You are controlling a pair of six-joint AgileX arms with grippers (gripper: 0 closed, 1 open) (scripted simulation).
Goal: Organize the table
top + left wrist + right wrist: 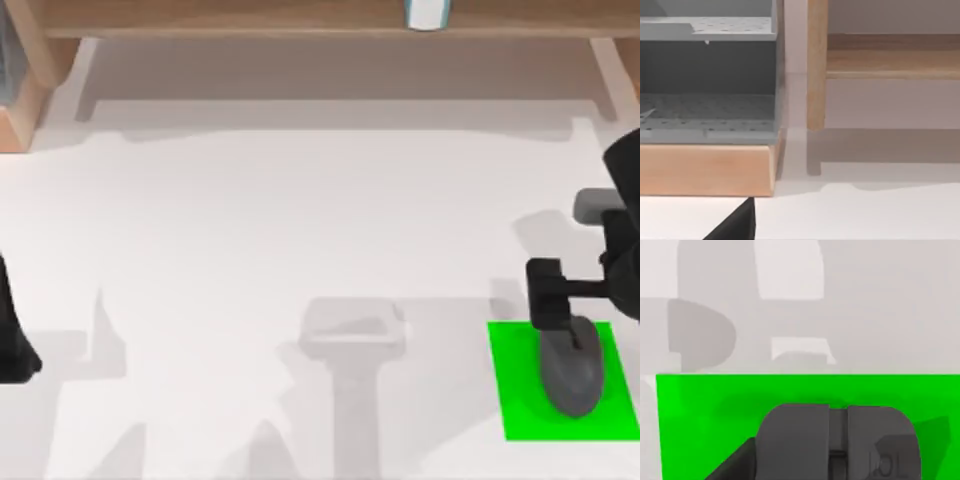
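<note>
You've got the right tool (572, 345) over the grey mouse (572, 378) on the green mat (515, 400), tabletop's (300, 220) near right; can't tell its grip; left arm parked at left edge.

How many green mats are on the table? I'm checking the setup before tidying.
1. The green mat lies at the table's near right corner, with a dark grey mouse on it, under the right gripper. None elsewhere in view.

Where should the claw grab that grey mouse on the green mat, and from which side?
Grip the mouse across its narrow width, at mid-body, coming straight down from above. It lies flat on the green mat, long axis running toward the shelf, so its long sides offer opposing faces. The right claw hovers over it.
</note>
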